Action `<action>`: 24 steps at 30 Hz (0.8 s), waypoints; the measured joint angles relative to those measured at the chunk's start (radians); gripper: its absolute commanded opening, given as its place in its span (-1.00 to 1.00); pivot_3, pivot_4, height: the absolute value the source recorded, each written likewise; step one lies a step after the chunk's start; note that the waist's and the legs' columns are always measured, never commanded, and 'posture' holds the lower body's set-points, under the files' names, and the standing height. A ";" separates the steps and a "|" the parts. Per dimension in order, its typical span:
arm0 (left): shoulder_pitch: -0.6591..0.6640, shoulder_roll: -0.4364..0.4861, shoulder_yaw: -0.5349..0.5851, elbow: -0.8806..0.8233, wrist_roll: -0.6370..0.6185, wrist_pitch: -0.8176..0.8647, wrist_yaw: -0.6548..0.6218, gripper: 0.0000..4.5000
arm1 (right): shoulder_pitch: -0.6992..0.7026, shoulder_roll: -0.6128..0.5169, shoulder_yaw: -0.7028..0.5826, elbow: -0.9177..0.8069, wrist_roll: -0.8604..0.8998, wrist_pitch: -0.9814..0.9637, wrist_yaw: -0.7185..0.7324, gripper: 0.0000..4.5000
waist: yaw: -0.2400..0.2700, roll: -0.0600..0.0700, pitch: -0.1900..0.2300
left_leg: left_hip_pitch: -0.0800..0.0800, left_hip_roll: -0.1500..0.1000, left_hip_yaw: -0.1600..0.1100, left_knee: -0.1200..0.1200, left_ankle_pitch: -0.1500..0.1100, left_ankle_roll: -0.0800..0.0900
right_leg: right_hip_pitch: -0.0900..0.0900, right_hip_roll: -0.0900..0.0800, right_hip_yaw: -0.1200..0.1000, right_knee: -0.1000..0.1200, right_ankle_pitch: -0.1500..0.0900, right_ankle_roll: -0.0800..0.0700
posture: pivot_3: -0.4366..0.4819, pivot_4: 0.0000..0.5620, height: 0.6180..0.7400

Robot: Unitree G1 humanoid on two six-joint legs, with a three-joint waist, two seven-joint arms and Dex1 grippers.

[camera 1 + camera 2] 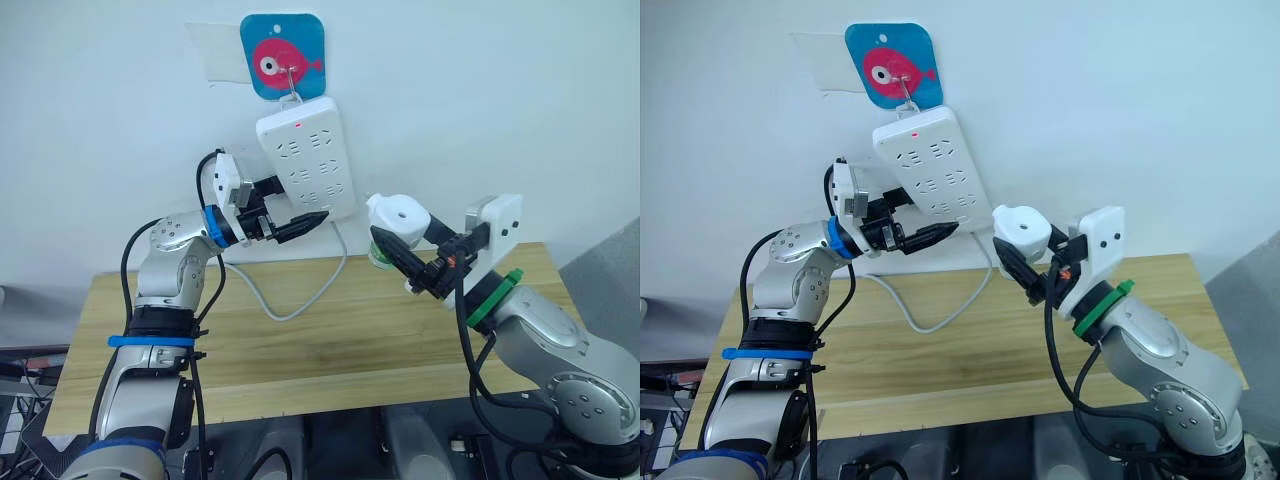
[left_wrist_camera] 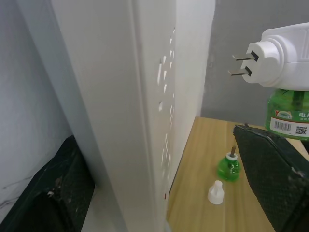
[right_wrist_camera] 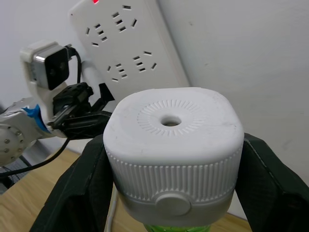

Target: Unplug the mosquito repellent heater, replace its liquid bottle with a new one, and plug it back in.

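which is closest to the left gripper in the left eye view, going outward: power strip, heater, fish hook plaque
1. power strip, on the wall right at the left gripper tips
2. mosquito repellent heater, held in the right gripper
3. fish hook plaque, above the strip

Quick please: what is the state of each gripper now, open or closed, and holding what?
Left gripper: open, holding nothing, tips at the power strip.
Right gripper: closed on the mosquito repellent heater, green bottle attached.
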 measured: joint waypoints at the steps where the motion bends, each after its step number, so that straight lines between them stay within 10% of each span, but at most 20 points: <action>1: 0.000 0.000 0.000 0.000 -0.005 0.009 -0.003 0.49 | -0.005 0.007 0.009 0.002 -0.001 0.001 0.000 0.36 | -0.001 0.000 0.000 | 0.000 0.000 0.000 0.000 0.000 0.000 | 0.000 0.000 0.000 0.000 0.000 0.000 | -0.27 -0.12 1.00; 8: 0.008 0.011 0.015 -0.036 -0.032 0.094 0.004 -0.42 | -0.033 0.064 0.053 0.009 -0.015 0.009 -0.022 0.36 | -0.002 0.000 0.000 | 0.000 0.000 -0.001 0.000 0.000 0.000 | 0.000 0.000 0.000 0.000 0.000 0.000 | -0.23 -0.12 1.00; 24: 0.028 0.013 0.020 -0.090 -0.051 0.175 0.040 -0.41 | -0.110 0.153 0.139 0.113 -0.190 0.037 -0.042 0.36 | -0.001 0.000 0.000 | 0.000 0.000 0.000 0.000 0.000 0.000 | -0.001 0.000 0.000 0.000 0.000 0.000 | -0.24 -0.16 1.00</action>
